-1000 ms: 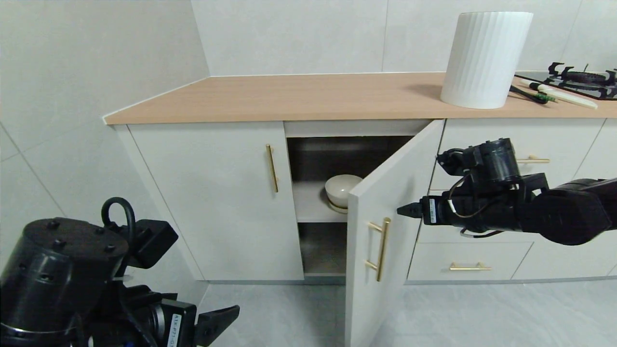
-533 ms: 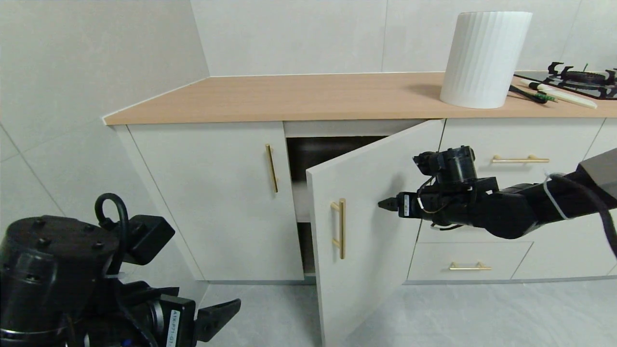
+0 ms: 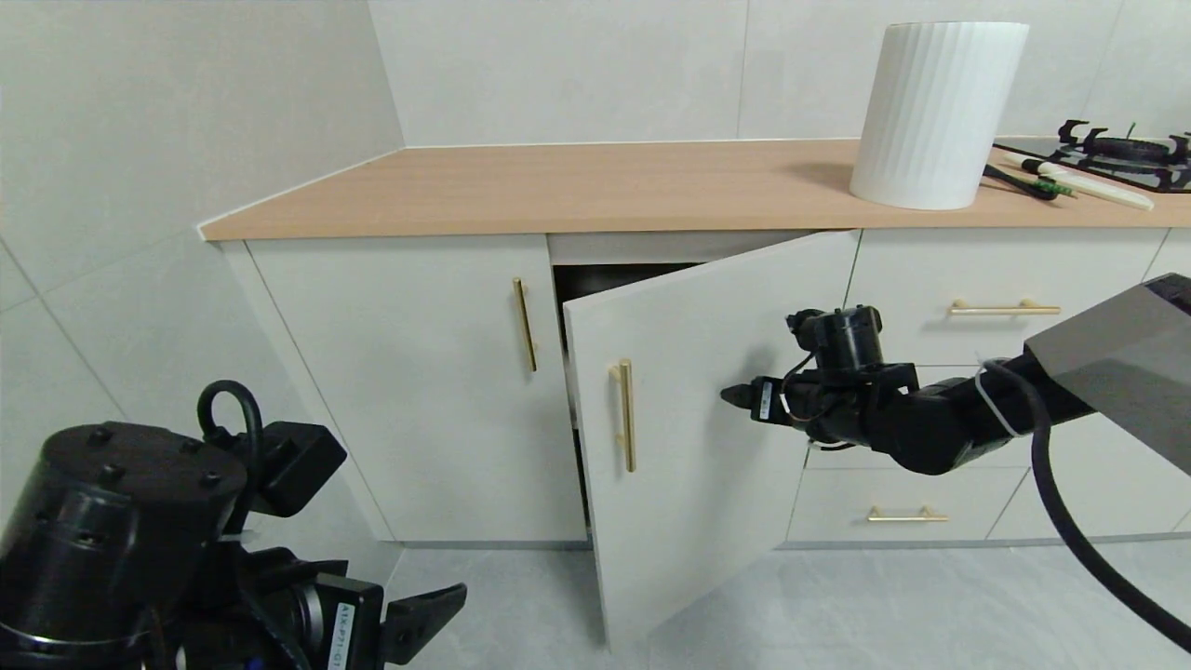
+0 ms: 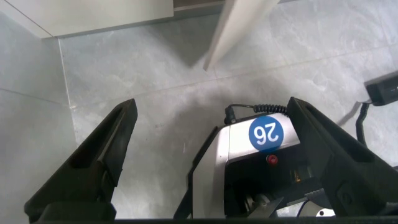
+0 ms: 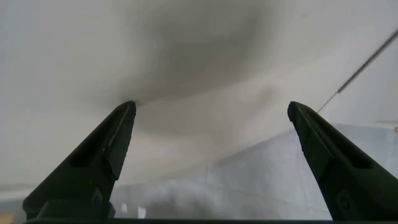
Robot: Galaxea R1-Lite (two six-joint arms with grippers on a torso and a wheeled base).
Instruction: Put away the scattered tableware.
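The white cabinet door (image 3: 689, 409) with a gold handle (image 3: 625, 414) stands a little ajar under the wooden countertop (image 3: 558, 186), leaving a narrow dark gap at its left edge. My right gripper (image 3: 735, 395) rests against the door's outer face to the right of the handle. In the right wrist view the right gripper (image 5: 211, 109) is open, its fingertips spread wide on the pale door surface (image 5: 199, 56). My left gripper (image 4: 211, 106) hangs open and empty low over the grey floor (image 4: 155, 81), at the lower left of the head view. The cabinet's inside is hidden by the door.
A tall white ribbed container (image 3: 935, 112) stands on the countertop at the right, with utensils (image 3: 1084, 181) and a stove grate (image 3: 1126, 149) beyond it. Drawers with gold handles (image 3: 1005, 307) are right of the door. A shut cabinet door (image 3: 409, 381) is to the left.
The door has swung from wide open to nearly shut, with my right gripper travelling left against it. The bowl on the shelf inside is now hidden. The left arm stays put.
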